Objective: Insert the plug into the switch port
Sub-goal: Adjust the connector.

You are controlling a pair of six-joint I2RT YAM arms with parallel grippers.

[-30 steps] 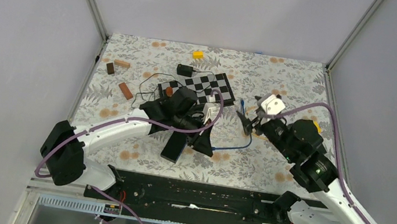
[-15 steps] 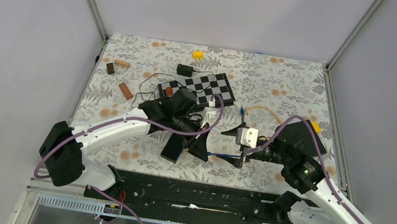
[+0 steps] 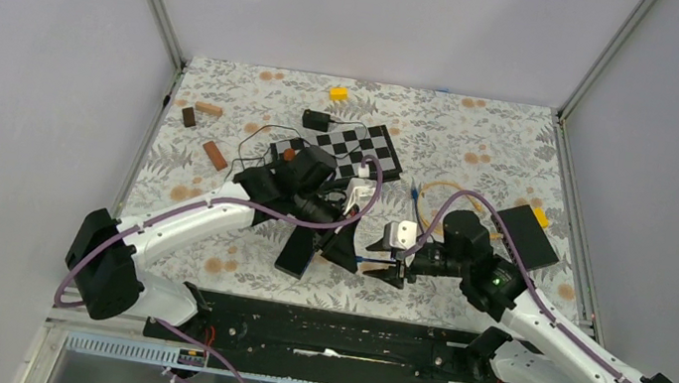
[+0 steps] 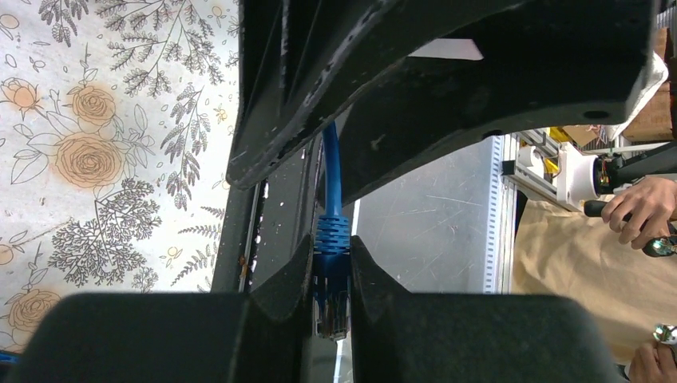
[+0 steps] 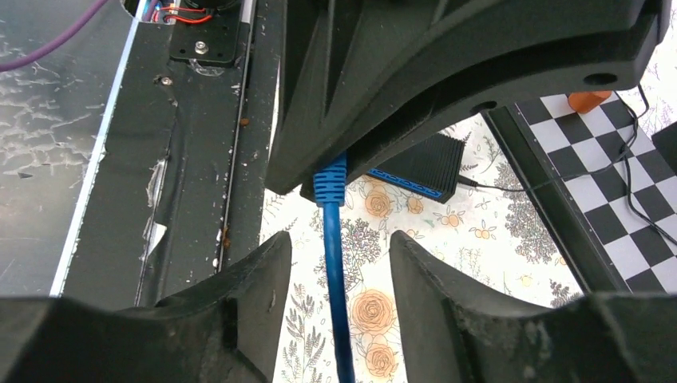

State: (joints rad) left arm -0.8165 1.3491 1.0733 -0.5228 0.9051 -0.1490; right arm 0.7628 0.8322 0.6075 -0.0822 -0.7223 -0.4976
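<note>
My left gripper (image 3: 345, 249) is shut on the blue plug (image 4: 331, 275), which sits upright between its fingertips in the left wrist view, clear tip pointing back toward the palm. The blue cable (image 5: 337, 295) runs from the plug's boot (image 5: 330, 185) to the right. My right gripper (image 3: 385, 260) is open, its fingers on either side of the cable without touching it, close to the left gripper. The switch, a black box (image 3: 297, 252) with a blue face (image 5: 417, 169), lies on the floral cloth just left of the left gripper.
A checkerboard (image 3: 354, 147) lies behind the left arm, with a black adapter (image 3: 315, 120) and thin wires. A second black box (image 3: 530, 235) and a yellow cable loop (image 3: 456, 192) are at the right. Small brown blocks (image 3: 213, 155) and a yellow block (image 3: 339, 93) lie farther back.
My right arm swung from the back right down and left, and its open gripper now straddles the blue cable beside the left gripper. The left gripper has barely moved.
</note>
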